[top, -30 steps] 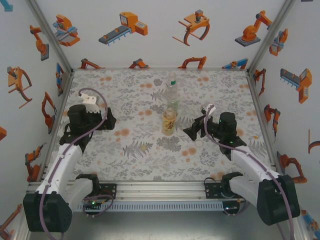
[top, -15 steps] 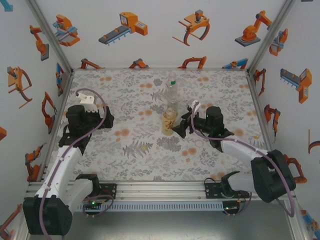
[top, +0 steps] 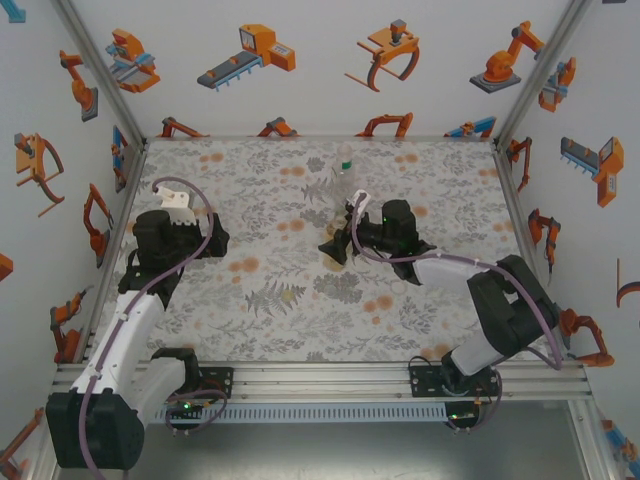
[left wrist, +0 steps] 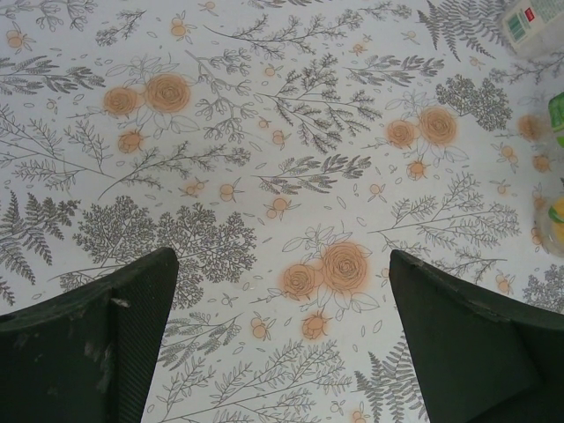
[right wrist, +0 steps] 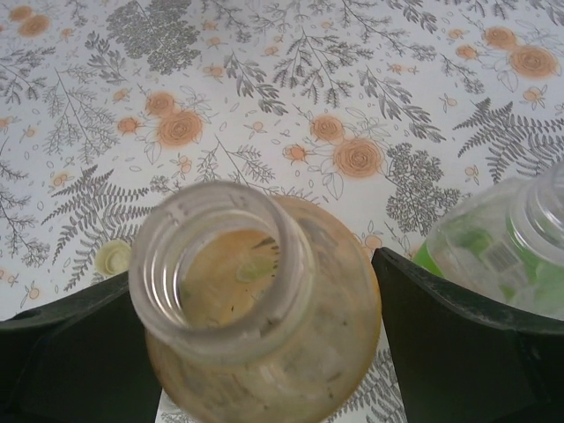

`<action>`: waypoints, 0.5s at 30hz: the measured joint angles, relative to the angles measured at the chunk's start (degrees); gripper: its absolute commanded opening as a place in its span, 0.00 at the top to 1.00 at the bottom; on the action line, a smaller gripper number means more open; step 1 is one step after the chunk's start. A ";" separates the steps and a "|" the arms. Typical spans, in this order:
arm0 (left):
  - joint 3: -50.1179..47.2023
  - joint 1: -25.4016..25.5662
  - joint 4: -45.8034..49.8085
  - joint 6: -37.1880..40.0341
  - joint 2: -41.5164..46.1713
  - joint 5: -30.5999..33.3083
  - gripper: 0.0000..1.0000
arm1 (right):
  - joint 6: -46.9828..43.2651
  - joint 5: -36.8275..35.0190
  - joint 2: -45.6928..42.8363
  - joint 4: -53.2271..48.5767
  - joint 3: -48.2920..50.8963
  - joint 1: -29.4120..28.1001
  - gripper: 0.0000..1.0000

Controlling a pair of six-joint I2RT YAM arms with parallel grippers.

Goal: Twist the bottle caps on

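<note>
My right gripper (right wrist: pixel 256 282) sits with a finger on either side of the amber bottle (right wrist: pixel 264 379). The jaws are spread about as wide as its body. The right finger looks to be touching the shoulder, but I cannot tell whether the pads actually press on it or only flank it.

The bottle stands upright on the desk (top: pixel 250 180) near the middle. Its long axis points up at my wrist camera, and its neck is open and uncapped. Just beside it, on the far side, is the green-tinted bottle (right wrist: pixel 493 256), close to my right finger but outside the jaws.

On the other side a pale bottle cap (right wrist: pixel 113 258) lies flat on the desk, near the amber bottle but apart from it. That puts it toward the near edge and toward my left arm.

My left gripper (left wrist: pixel 282 291) hangs over bare floral desk with its fingers spread wide and nothing between them, well apart from the bottles.

The next move turns on that layout. My right arm is taken up at the bottle, so I judge the free left gripper to be the one for the cap. It would have to reach across toward the centre, pick up the cap and bring it down along the bottle's vertical axis onto the open neck. The close green bottle leaves little room on that side.
</note>
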State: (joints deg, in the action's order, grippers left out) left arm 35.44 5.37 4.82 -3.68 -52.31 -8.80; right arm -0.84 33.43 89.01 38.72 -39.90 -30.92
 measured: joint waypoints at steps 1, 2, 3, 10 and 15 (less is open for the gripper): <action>0.00 0.09 0.00 -0.02 0.00 0.00 0.03 | -0.02 -0.02 0.24 0.22 -0.28 -0.11 0.29; 0.00 0.20 -0.02 0.00 0.00 0.00 0.03 | 0.00 -0.07 0.35 0.48 -0.42 -0.24 0.31; 0.00 0.24 -0.02 0.00 0.00 -0.02 0.03 | 0.07 -0.09 0.35 0.61 -0.46 -0.28 0.32; 0.00 0.35 -0.02 0.02 0.00 -0.04 0.03 | 0.17 -0.96 0.35 1.18 -0.46 -0.35 0.39; 0.00 1.07 0.04 0.07 -0.15 -0.46 0.03 | 0.20 -1.14 0.33 1.42 -0.46 -0.35 0.44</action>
State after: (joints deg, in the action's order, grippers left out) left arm 35.44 6.44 4.86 -3.62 -52.47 -9.26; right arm -0.64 32.29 89.34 40.14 -40.36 -31.27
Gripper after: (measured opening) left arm 0.971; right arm 0.592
